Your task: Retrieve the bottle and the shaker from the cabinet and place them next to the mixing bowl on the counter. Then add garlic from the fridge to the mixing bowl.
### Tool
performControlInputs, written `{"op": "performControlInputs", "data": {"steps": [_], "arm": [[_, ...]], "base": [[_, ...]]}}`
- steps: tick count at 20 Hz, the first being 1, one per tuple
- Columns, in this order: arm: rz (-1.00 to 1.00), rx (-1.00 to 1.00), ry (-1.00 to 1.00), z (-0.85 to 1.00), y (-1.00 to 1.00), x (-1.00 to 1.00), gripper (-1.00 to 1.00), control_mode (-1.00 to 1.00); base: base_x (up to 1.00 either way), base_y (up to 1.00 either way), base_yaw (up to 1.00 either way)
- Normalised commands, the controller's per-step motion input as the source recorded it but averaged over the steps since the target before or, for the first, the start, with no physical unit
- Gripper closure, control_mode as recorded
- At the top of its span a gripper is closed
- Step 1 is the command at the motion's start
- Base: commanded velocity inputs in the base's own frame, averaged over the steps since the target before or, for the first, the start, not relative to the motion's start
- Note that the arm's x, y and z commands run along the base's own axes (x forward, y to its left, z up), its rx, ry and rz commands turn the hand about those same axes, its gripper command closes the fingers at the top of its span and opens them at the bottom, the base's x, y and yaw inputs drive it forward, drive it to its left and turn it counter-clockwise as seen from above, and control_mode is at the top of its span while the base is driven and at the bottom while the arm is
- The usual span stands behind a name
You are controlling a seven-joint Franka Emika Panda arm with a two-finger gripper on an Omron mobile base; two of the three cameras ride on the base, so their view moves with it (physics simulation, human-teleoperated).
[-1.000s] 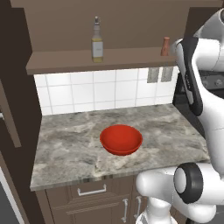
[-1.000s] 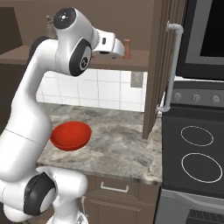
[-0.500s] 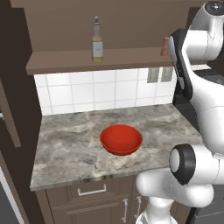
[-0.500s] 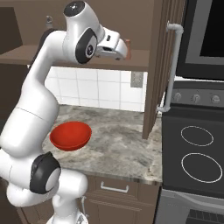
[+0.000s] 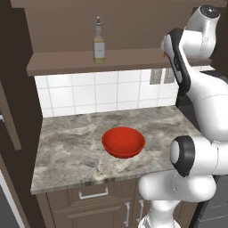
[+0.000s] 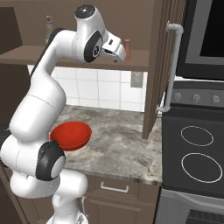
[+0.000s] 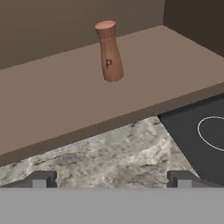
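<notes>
1. Left base view: one bottle (image 5: 99, 44) stands straight up on the cabinet shelf (image 5: 62, 63), neck pointing up. One red mixing bowl (image 5: 123, 142) sits on the counter (image 5: 67, 151).
2. Right base view: one shaker (image 6: 127, 45) stands upright on the shelf, just beside my pincer (image 6: 122, 53).
3. Hand view: my pincer (image 7: 112, 178) is open wide and holds nothing. The shaker (image 7: 108, 52) stands tall, top up, with a "P" on it.

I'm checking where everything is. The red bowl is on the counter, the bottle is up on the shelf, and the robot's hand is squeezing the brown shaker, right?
Not quite. The gripper is open and not touching the shaker, which stands alone on the shelf ahead of it, as the hand view shows. The red bowl on the counter and the bottle on the shelf are right.
</notes>
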Motion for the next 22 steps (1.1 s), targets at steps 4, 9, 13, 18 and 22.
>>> {"op": "performControlInputs", "data": {"steps": [4,9,13,18,22], "arm": [[0.00,0.07,-0.01,0.00,0.00,0.45,-1.00,-1.00],[0.00,0.03,-0.12,-0.02,-0.01,0.19,-1.00,-1.00],[0.01,0.00,-0.23,0.00,0.00,0.00,-1.00,-1.00],[0.00,0.00,-0.20,0.00,0.00,0.00,-1.00,-1.00],[0.00,0.00,-0.08,0.00,0.00,0.00,-1.00,-1.00]], "base": [[0.00,0.00,0.00],[0.00,0.00,0.00],[0.00,0.00,0.00],[0.00,0.00,0.00],[0.00,0.00,0.00]]}}
